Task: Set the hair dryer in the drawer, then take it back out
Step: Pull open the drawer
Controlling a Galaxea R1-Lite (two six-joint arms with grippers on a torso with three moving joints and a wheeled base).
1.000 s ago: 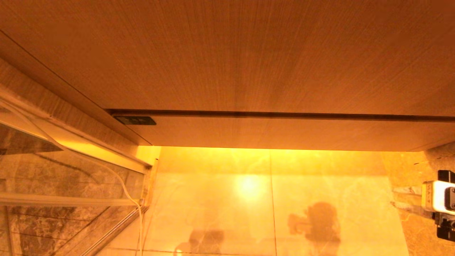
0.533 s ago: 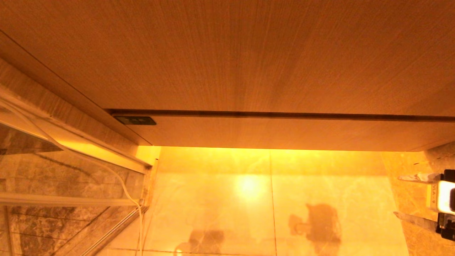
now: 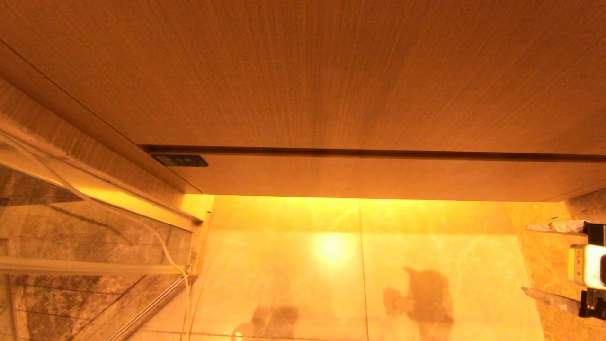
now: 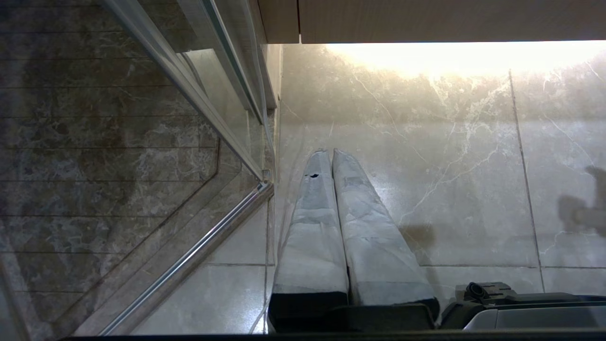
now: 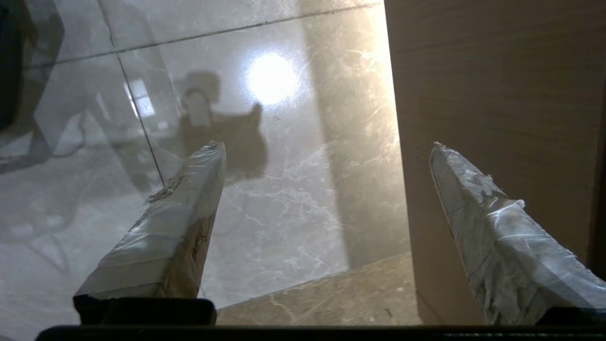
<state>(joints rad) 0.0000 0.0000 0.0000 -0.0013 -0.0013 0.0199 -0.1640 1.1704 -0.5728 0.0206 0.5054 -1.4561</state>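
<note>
Wood-grain, wide and shallow, the light drawer [image 3: 378, 177] sits pushed in flush under the taller plain wood panel [image 3: 303, 71], its flat handleless front carrying a small dark rectangular label [image 3: 180, 160] at its left corner. Below it lies the glossy marble-tile floor [image 3: 293, 265], lit warm from under the cabinet, and a glass shower screen with a metal frame [image 3: 94, 265] stands to the left. At the right edge of the head view, the right gripper [image 3: 551, 259] hangs near the drawer's right end with its two tape-wrapped fingers [image 5: 180, 232] spread wide apart and nothing between them. The left gripper [image 4: 329, 154] points at the floor beside the shower screen, fingers pressed together and empty. No hair dryer shows in any view.
</note>
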